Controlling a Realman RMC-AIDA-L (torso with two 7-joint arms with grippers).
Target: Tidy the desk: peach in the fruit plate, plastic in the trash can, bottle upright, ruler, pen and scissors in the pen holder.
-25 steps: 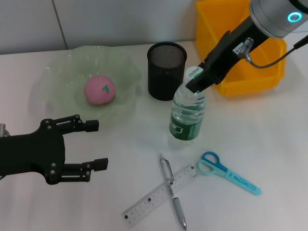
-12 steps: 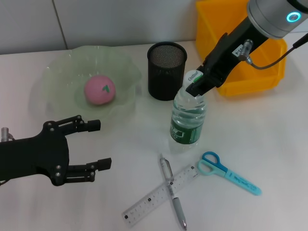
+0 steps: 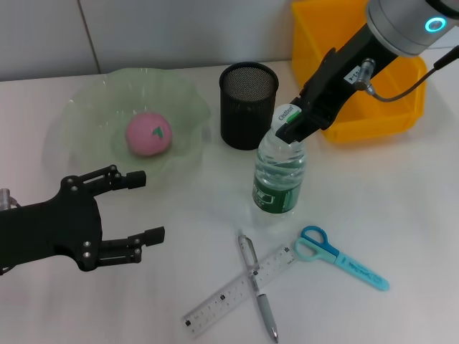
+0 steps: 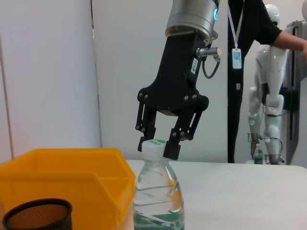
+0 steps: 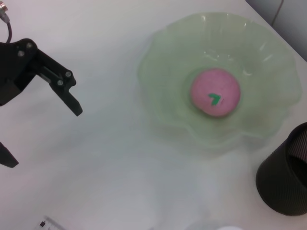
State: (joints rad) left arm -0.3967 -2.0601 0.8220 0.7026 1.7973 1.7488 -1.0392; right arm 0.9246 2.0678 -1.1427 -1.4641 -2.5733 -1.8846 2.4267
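Note:
The bottle [image 3: 279, 172] stands upright on the desk [image 3: 401, 201] beside the pen holder [image 3: 248, 104]. My right gripper [image 3: 288, 126] is closed, its fingers gripping either side of the white cap [image 4: 154, 147]. The peach [image 3: 149, 133] lies in the fruit plate [image 3: 86, 107]. My left gripper [image 3: 142, 206] hovers open and holding nothing over the desk's front left. The pen [image 3: 266, 313] lies crossed over the ruler [image 3: 226, 299], and the scissors [image 3: 337, 259] lie to their right. The trash can [image 3: 315, 43] is at the back right. No plastic is in view.
In the left wrist view a person and a white humanoid robot [image 4: 268, 96] stand beyond the desk's far side. The pen holder [image 5: 288, 182] stands right beside the fruit plate [image 5: 163, 72].
My right gripper still grips the bottle's cap; the bottle stays standing. My left gripper has barely moved.

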